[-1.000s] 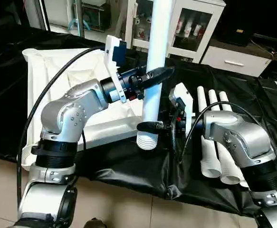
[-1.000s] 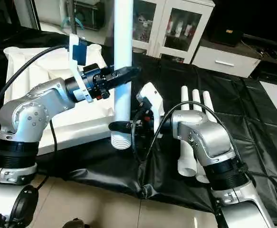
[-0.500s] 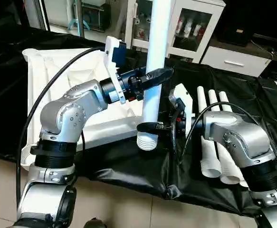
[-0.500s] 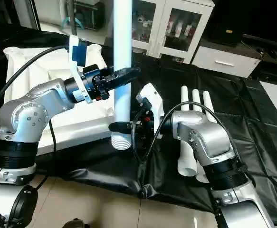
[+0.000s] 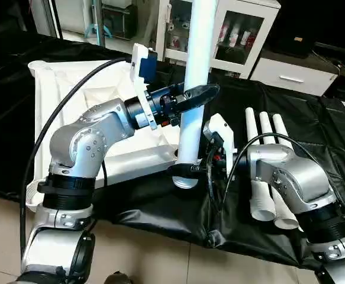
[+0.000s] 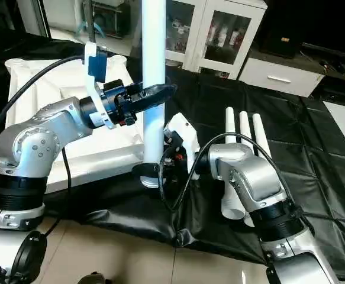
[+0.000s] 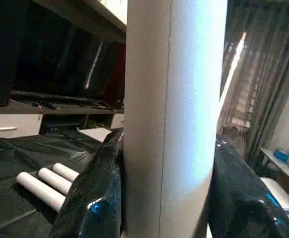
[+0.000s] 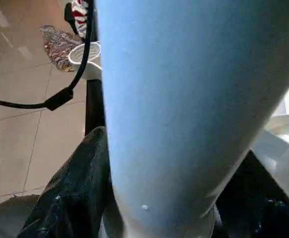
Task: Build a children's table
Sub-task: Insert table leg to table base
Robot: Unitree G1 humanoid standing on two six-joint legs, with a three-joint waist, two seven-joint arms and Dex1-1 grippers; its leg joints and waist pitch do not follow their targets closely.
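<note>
Tabletop [image 5: 71,94]: one; upright leg [image 5: 197,71]: one; lying legs [image 5: 267,165]: three

Left end effector [image 7: 166,198] clamps upright white leg [image 7: 171,114]; three spare legs [image 7: 45,181] on black cover [image 7: 5,163].

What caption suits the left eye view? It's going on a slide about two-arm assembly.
Humanoid's left gripper and right gripper flank an upright white table leg beside the tabletop.

Lab room, glass-door cabinet [image 5: 237,35], covered worktable [image 5: 314,124]
</note>
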